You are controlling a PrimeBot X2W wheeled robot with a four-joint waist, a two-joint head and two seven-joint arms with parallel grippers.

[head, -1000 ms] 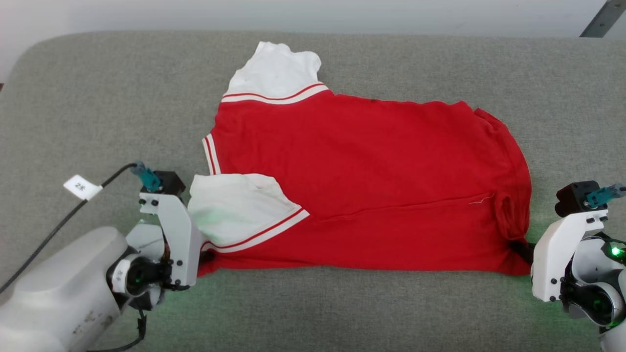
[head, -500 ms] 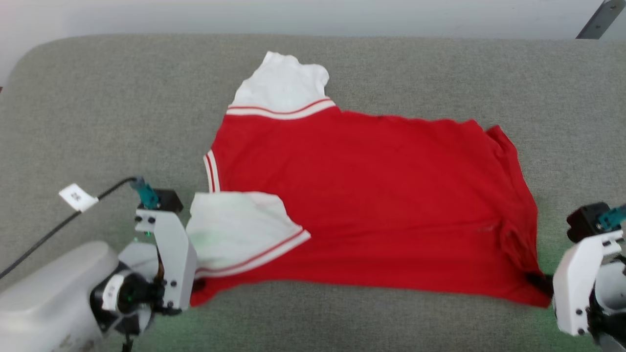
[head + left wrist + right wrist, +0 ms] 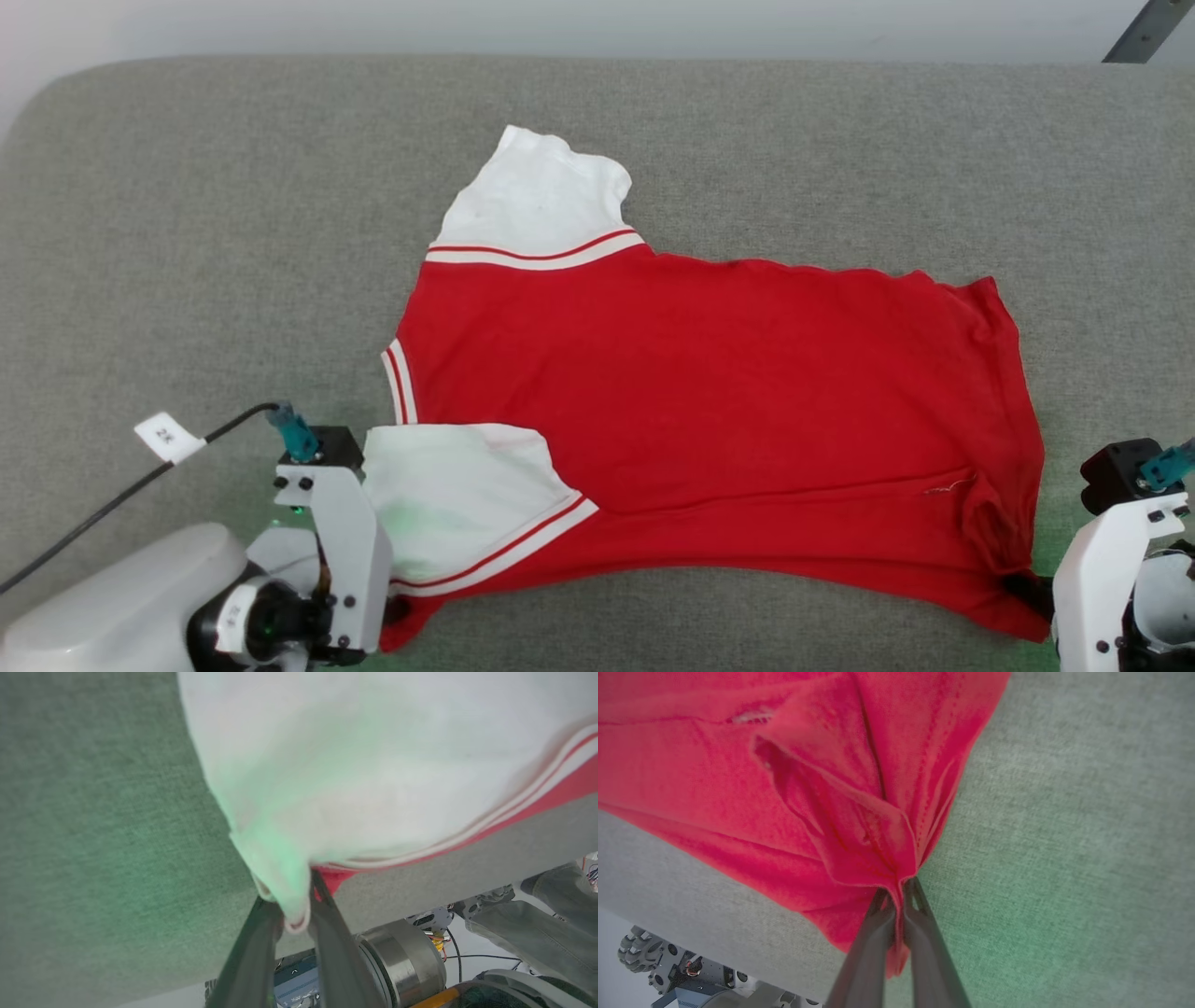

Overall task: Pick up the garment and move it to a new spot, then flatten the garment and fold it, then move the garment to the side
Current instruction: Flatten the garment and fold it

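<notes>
Garment [image 3: 709,411]: red jersey with white sleeves, spread across the grey bench [image 3: 187,233].
It lies mostly flat, and the near white sleeve [image 3: 457,495] is folded onto the body. The left hand [image 3: 296,905] pinches the near left corner. The right hand [image 3: 899,891] pinches the bunched near right hem corner, by the bench's front edge.
</notes>
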